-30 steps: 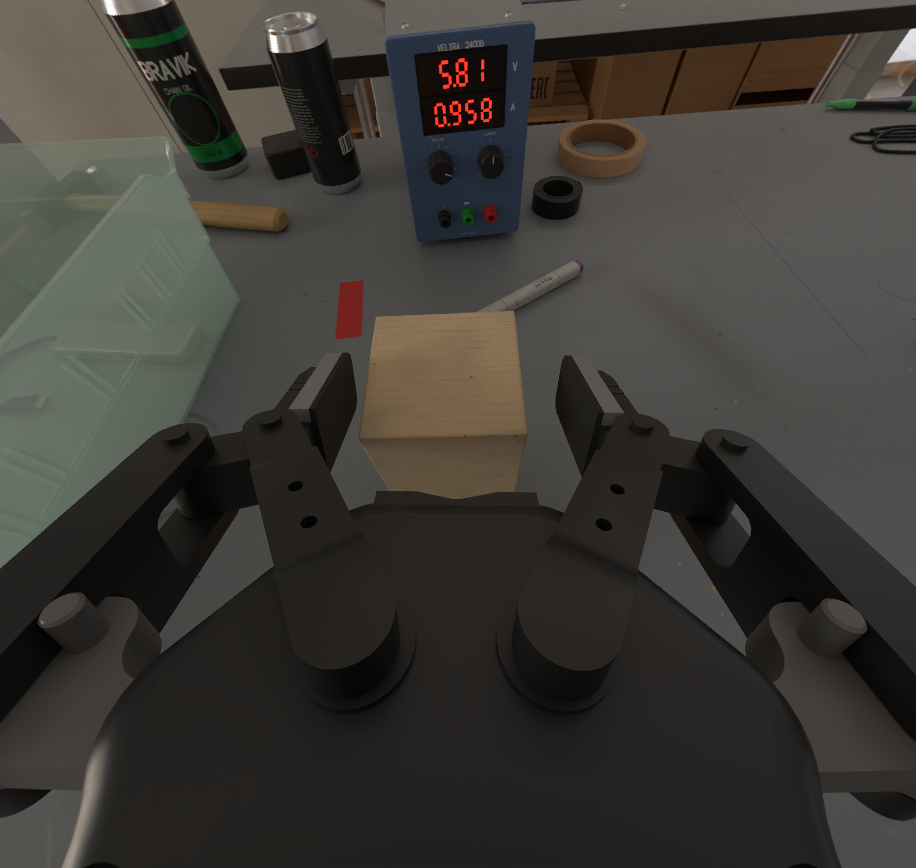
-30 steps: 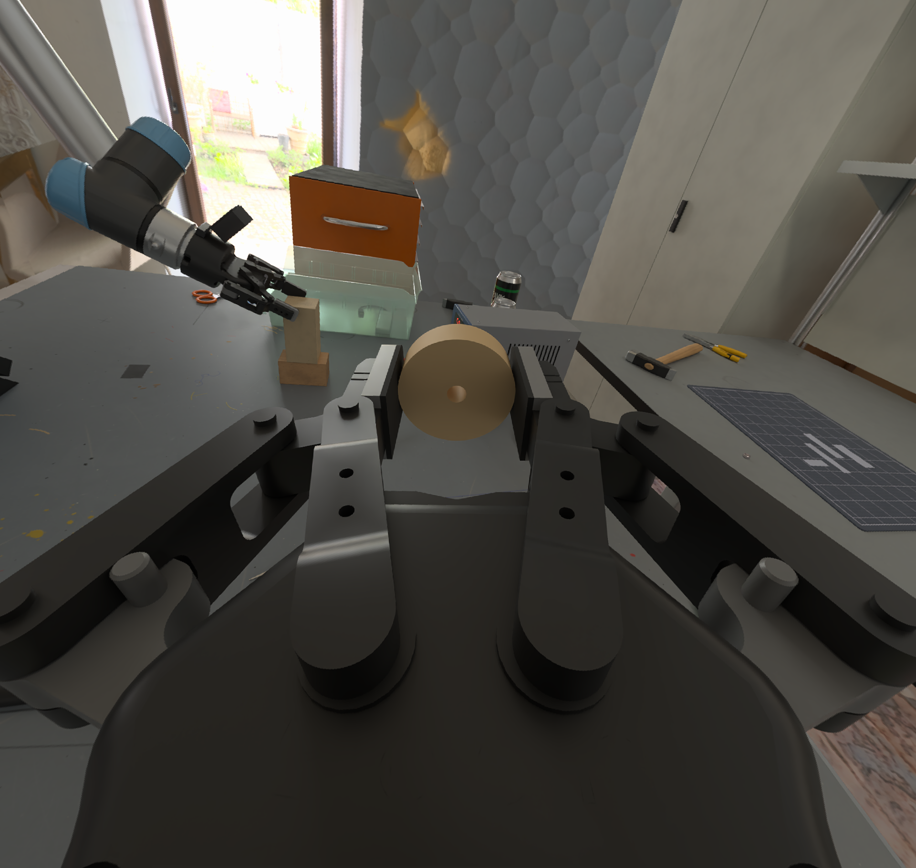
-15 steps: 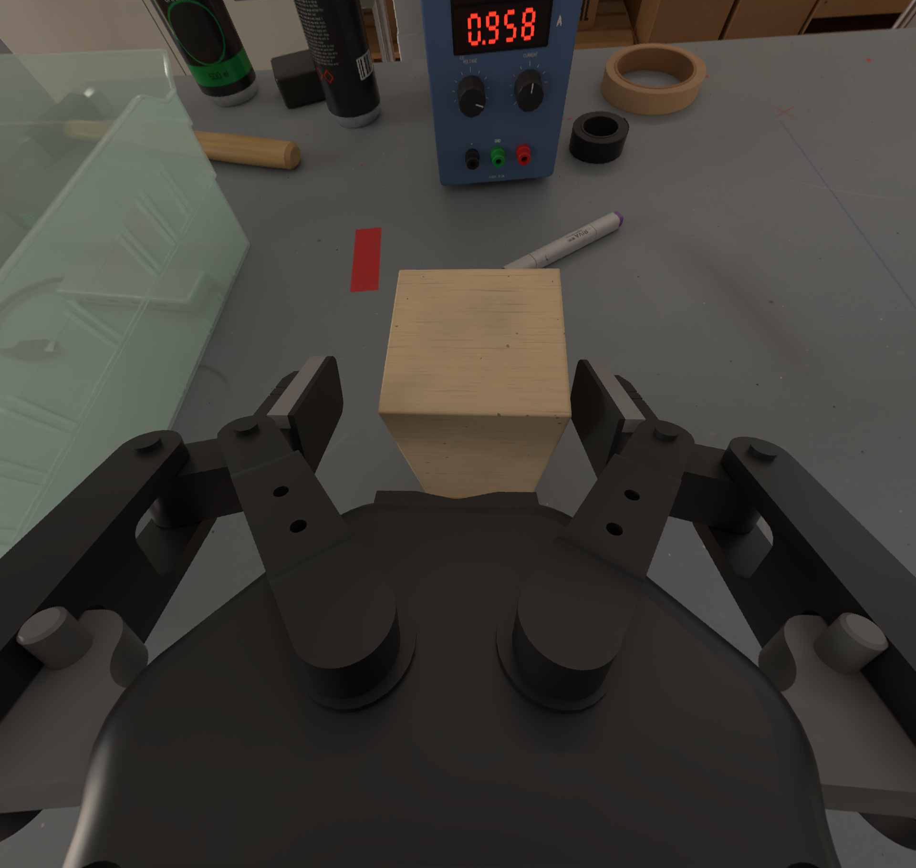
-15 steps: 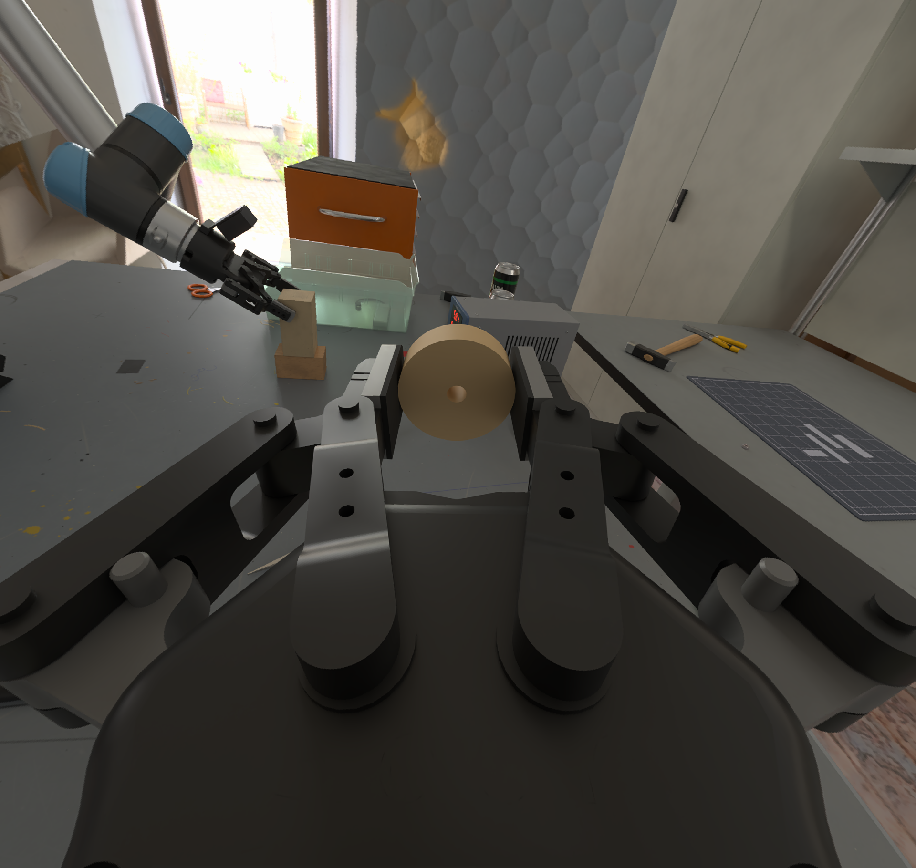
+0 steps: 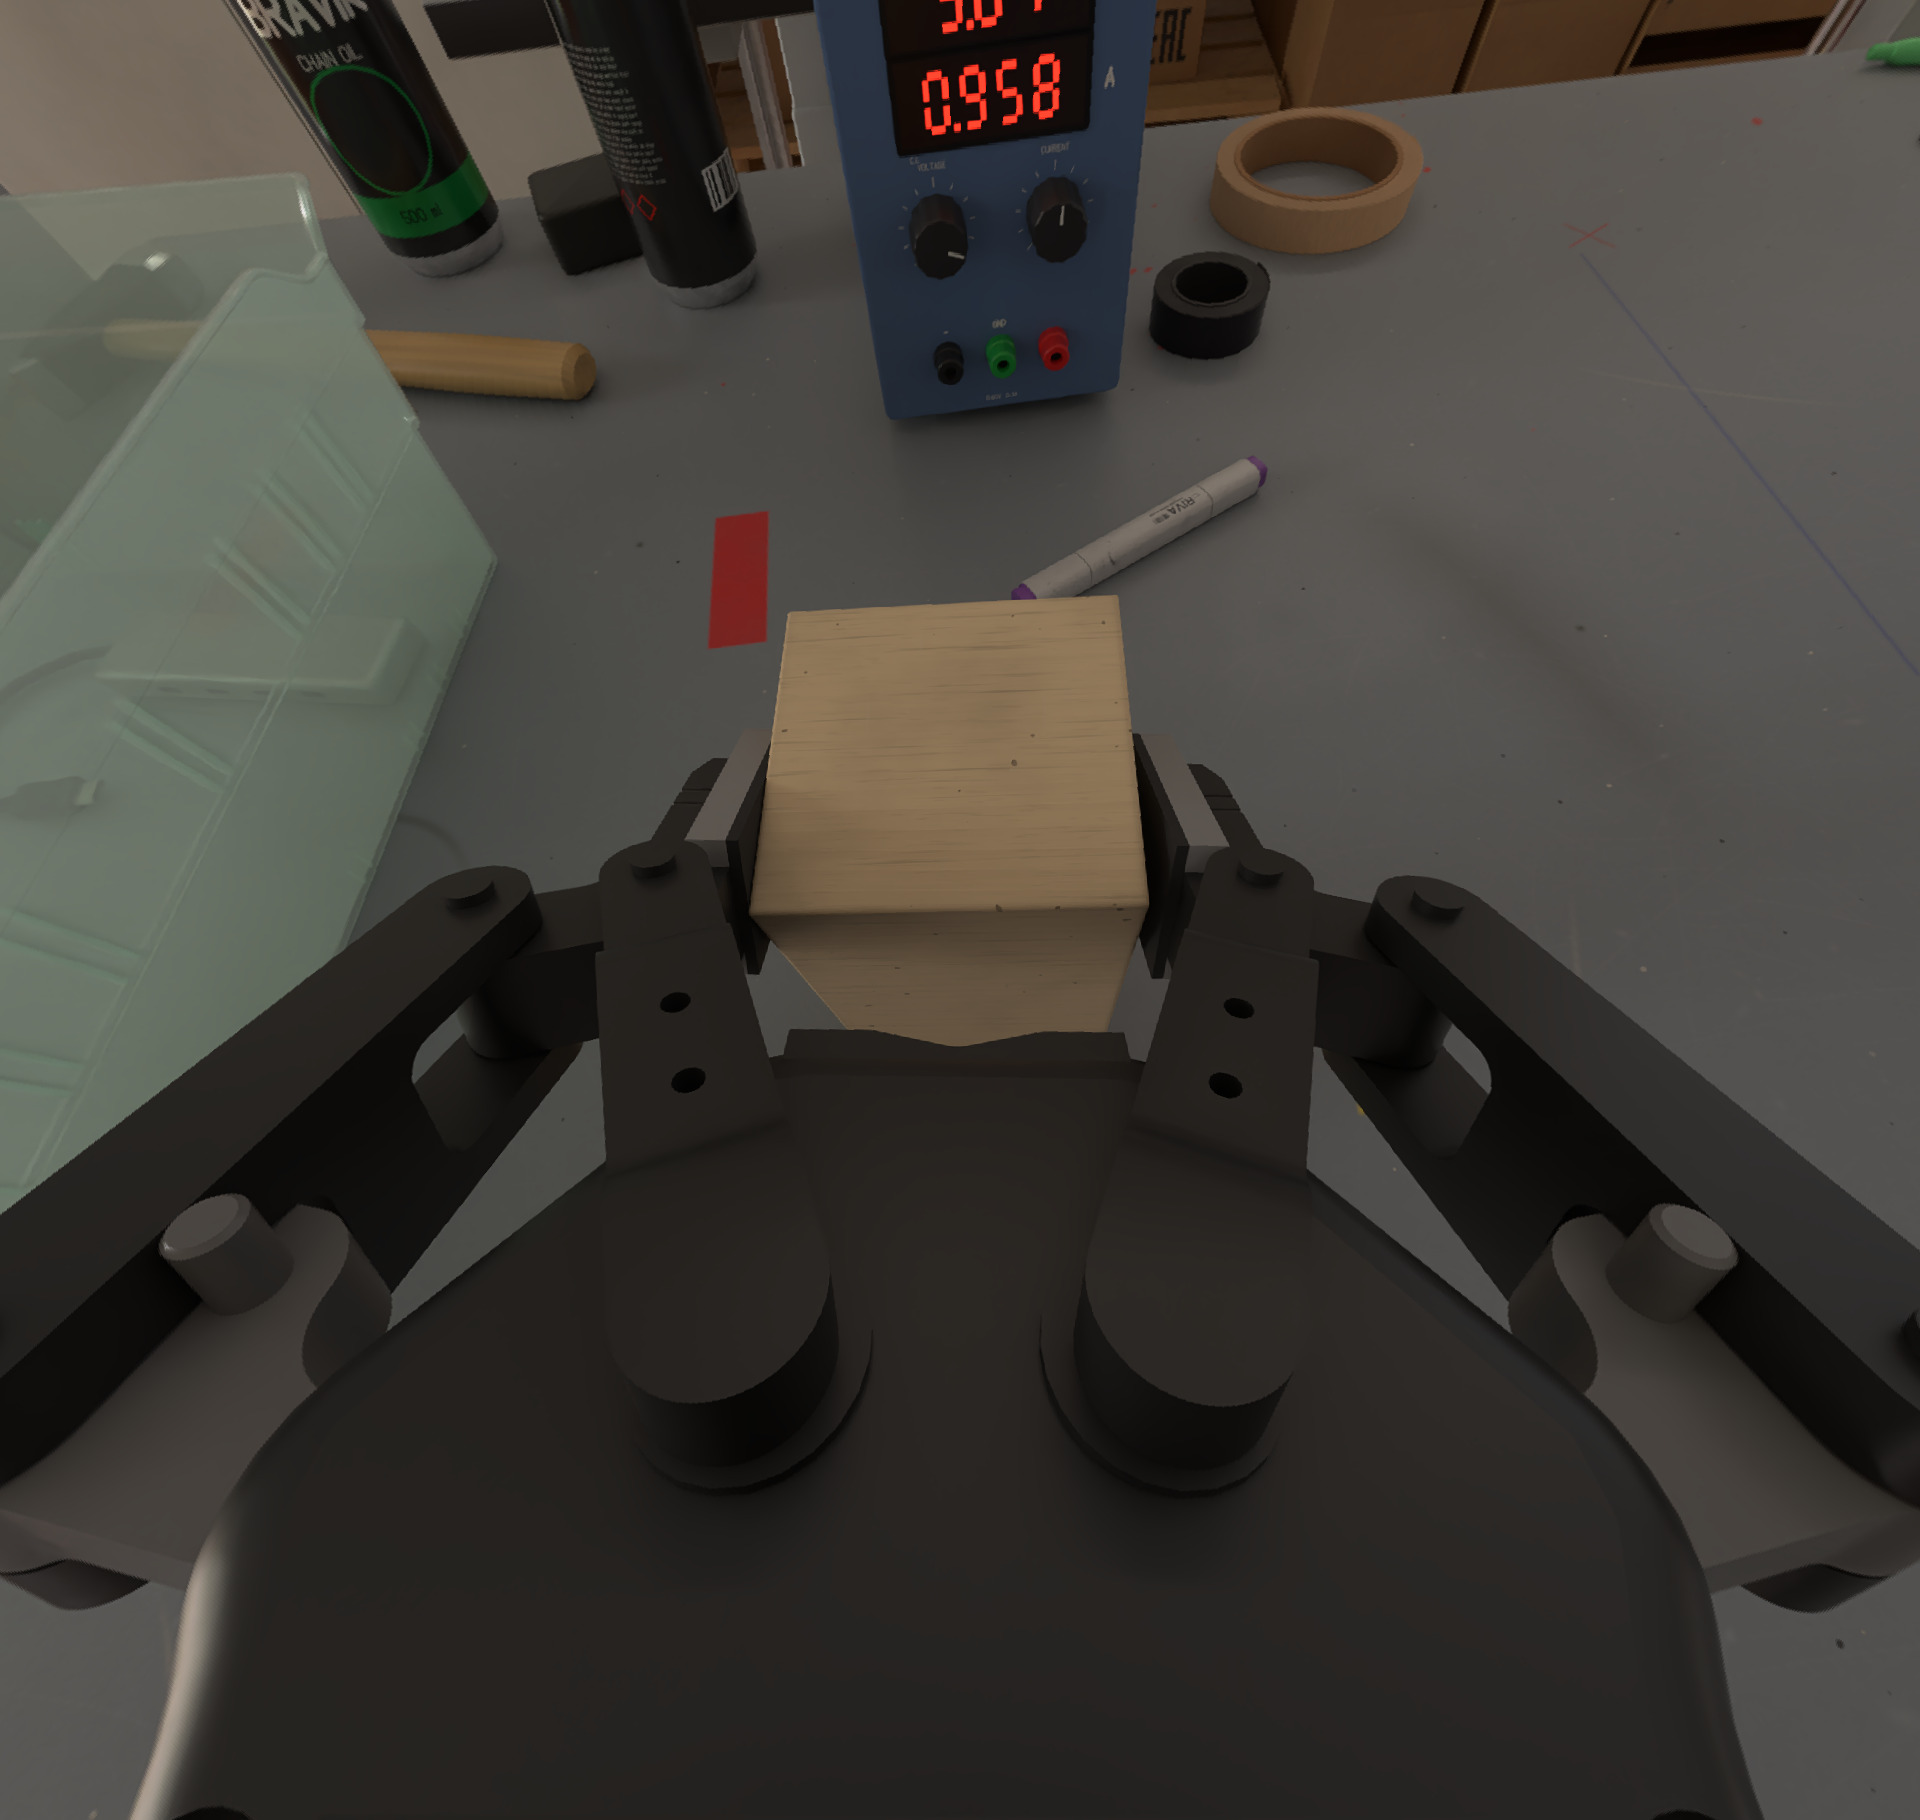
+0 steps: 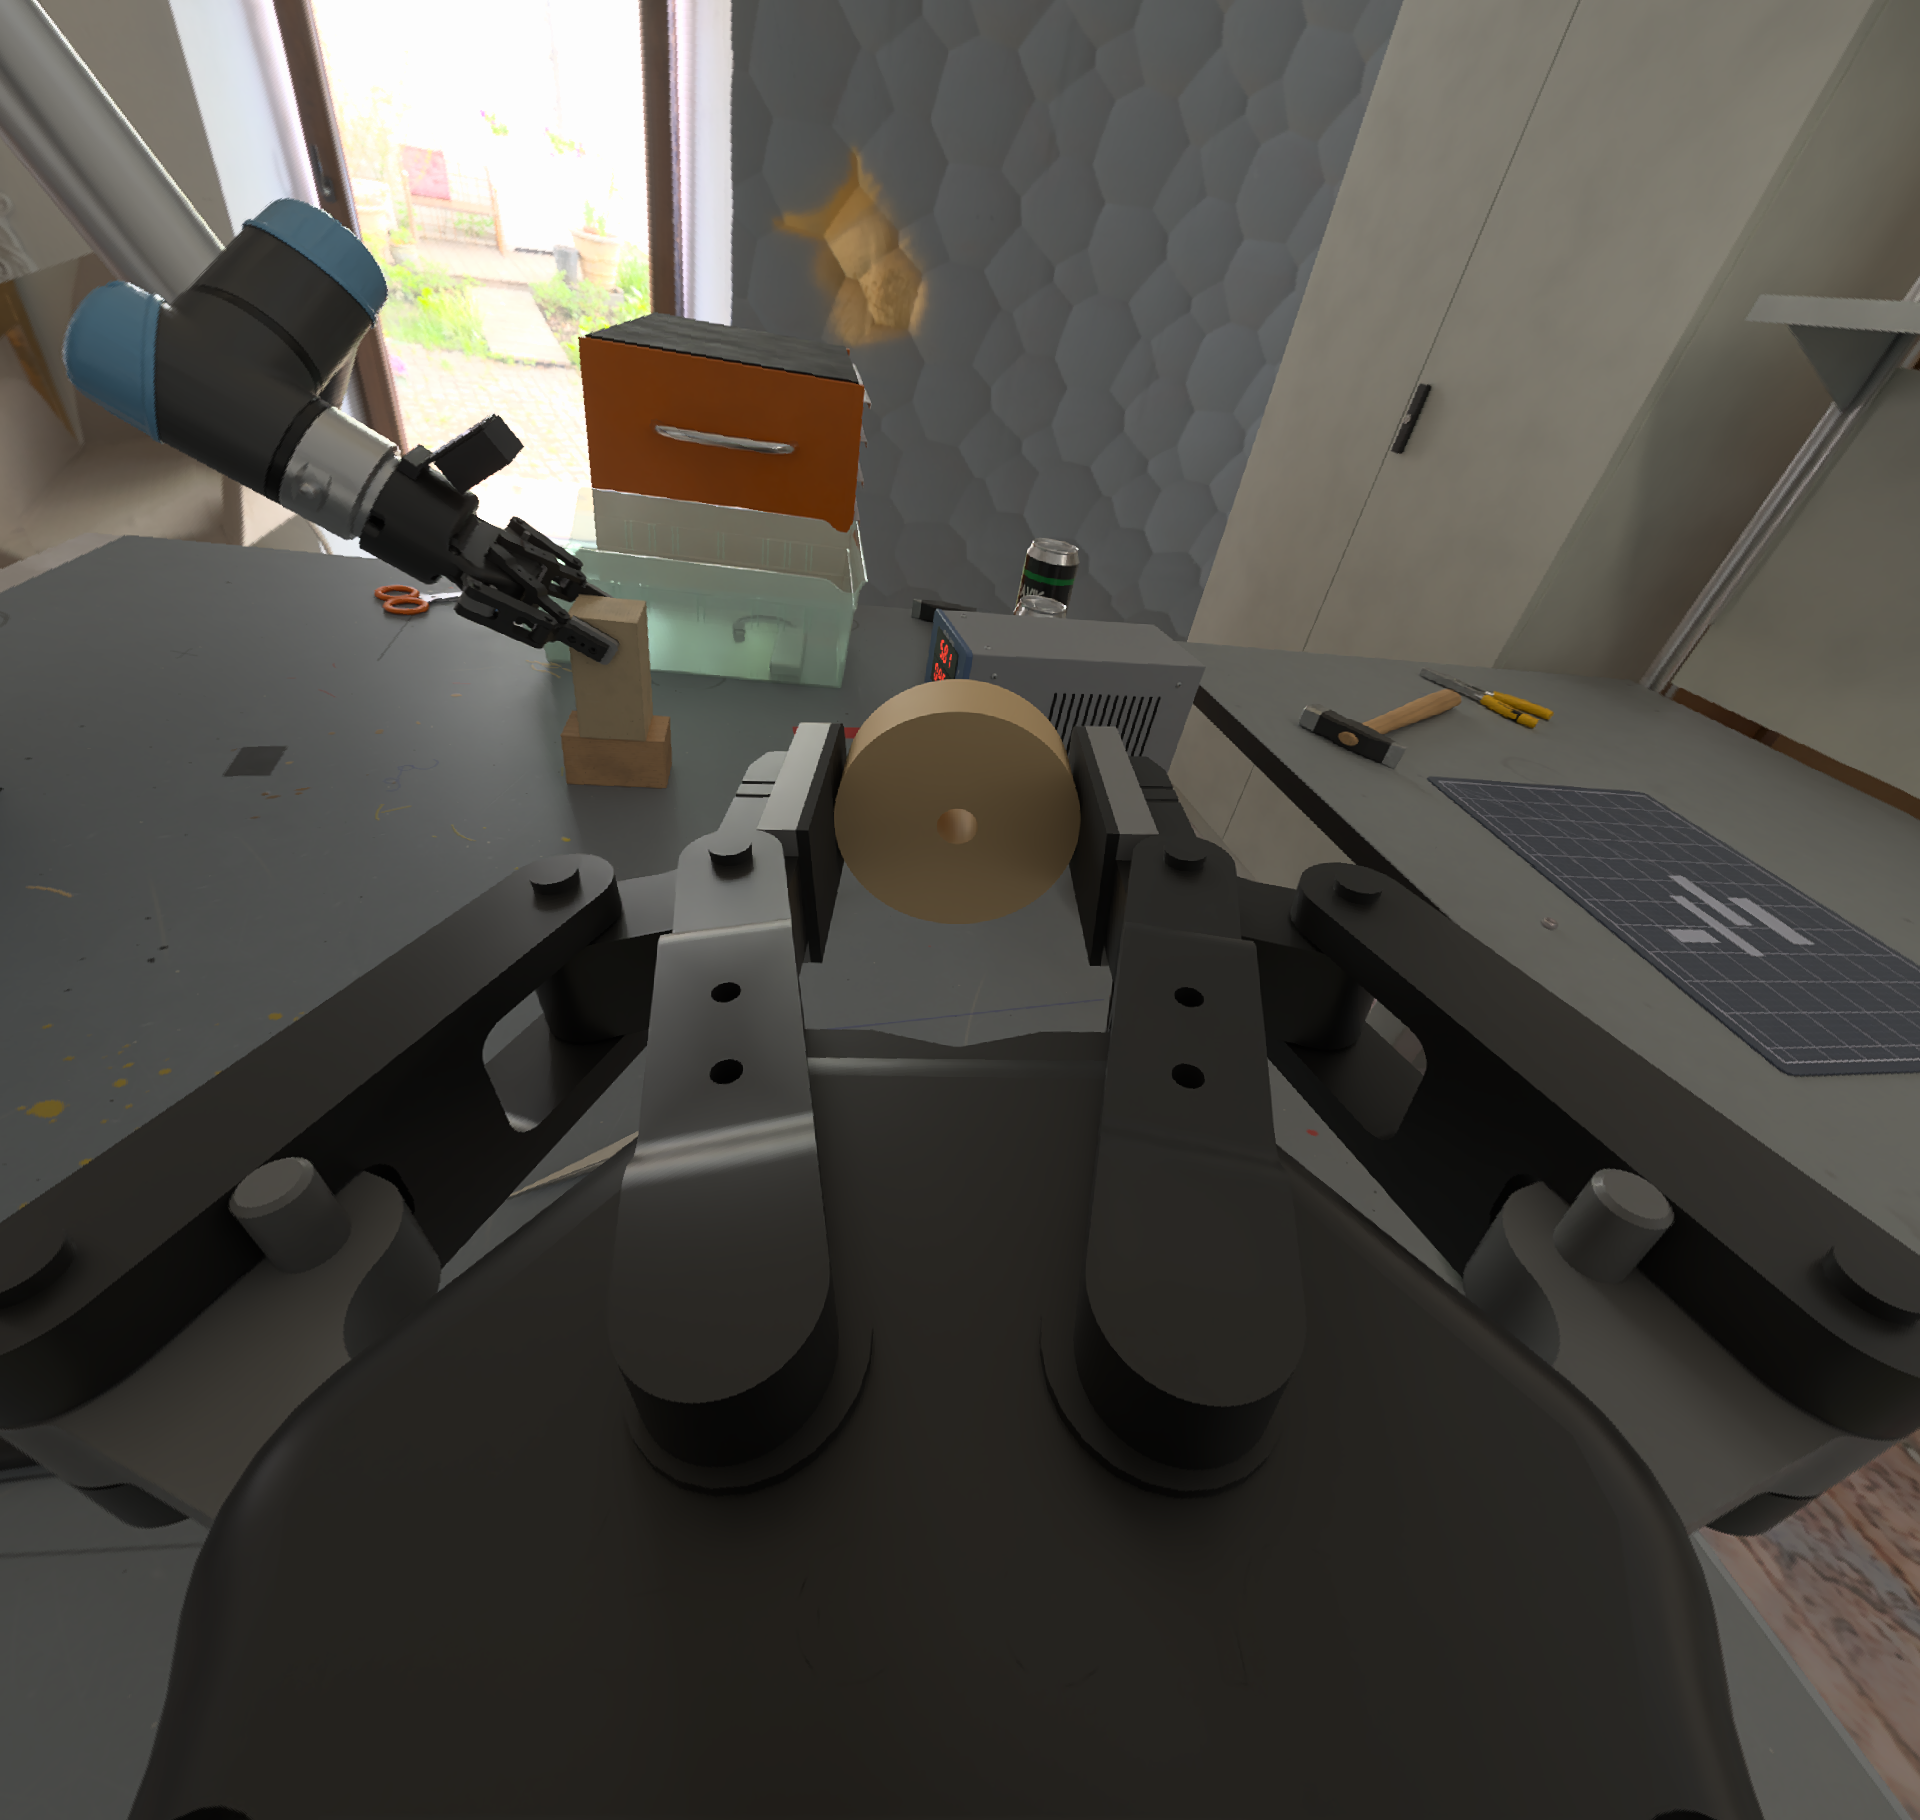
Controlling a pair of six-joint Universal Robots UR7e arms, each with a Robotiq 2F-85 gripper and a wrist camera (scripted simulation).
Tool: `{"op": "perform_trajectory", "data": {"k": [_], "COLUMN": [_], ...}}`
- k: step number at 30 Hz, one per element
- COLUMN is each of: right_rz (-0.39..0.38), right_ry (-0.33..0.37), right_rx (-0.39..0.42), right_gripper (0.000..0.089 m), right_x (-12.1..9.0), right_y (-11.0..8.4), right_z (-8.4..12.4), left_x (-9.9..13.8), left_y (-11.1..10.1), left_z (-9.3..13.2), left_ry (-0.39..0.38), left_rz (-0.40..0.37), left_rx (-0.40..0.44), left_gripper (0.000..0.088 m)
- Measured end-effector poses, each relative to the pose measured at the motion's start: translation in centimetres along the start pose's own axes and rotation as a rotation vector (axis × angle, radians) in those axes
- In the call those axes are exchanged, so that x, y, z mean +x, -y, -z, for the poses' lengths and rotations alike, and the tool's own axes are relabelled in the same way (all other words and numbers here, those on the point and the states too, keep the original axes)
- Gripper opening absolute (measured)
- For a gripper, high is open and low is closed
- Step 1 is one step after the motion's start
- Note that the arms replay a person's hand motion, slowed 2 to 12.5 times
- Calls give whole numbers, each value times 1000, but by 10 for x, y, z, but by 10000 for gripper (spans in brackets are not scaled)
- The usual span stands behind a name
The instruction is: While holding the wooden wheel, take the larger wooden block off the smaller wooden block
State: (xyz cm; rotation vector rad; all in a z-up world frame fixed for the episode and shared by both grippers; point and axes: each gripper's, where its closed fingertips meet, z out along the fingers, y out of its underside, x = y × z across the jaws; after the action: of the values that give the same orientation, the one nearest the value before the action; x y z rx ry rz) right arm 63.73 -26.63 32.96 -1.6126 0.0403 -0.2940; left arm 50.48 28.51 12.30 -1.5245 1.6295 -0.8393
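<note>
My left gripper (image 5: 951, 835) is shut on the top of the tall, pale larger wooden block (image 5: 951, 762); its pads press both side faces. In the right wrist view this block (image 6: 615, 669) stands upright on the flat smaller wooden block (image 6: 615, 754) on the grey table, with the left gripper (image 6: 582, 632) at its top. The smaller block is hidden in the left wrist view. My right gripper (image 6: 956, 820) is shut on the round wooden wheel (image 6: 951, 814), which has a centre hole, and holds it above the table.
A blue power supply (image 5: 982, 149), two black cans (image 5: 353, 77), a wooden handle (image 5: 478, 362), a marker (image 5: 1143, 529), a tape ring (image 5: 1314, 175) and a black roll (image 5: 1205, 300) lie beyond the block. A clear green bin (image 5: 187, 607) stands left. A hammer (image 6: 1371, 726) and cutting mat (image 6: 1704, 923) lie on the right table.
My left gripper has come down around the top of the larger block and shut on it. My right gripper still holds the wheel, barely moved.
</note>
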Motion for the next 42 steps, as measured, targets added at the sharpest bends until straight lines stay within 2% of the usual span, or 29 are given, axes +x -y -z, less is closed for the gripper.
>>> {"op": "perform_trajectory", "data": {"k": [7, 10, 20, 25, 34, 42], "right_rz": [-3, -5, -12, -16, 9, 42], "right_ry": [3, 2, 7, 15, 21, 37], "right_rx": [-6, -13, -40, -53, -101, -125], "right_gripper": [380, 380, 380, 380, 380, 380], "right_x": [1, 2, 4, 3, -3, -10], "right_y": [-2, -4, -12, -16, -26, -31], "right_z": [-2, -3, -10, -16, -30, -40], "left_x": [-1, -3, -5, -2, 18, 35], "left_y": [3, 8, 33, 49, 97, 125], "left_z": [4, 9, 39, 54, 83, 106], "left_ry": [-13, 7, 148, 253, 414, 541], "left_rz": [25, 27, -35, -105, -204, -267], "left_rx": [5, 6, 15, -11, 63, 95], "left_gripper": [545, 545, 545, 545, 545, 545]}}
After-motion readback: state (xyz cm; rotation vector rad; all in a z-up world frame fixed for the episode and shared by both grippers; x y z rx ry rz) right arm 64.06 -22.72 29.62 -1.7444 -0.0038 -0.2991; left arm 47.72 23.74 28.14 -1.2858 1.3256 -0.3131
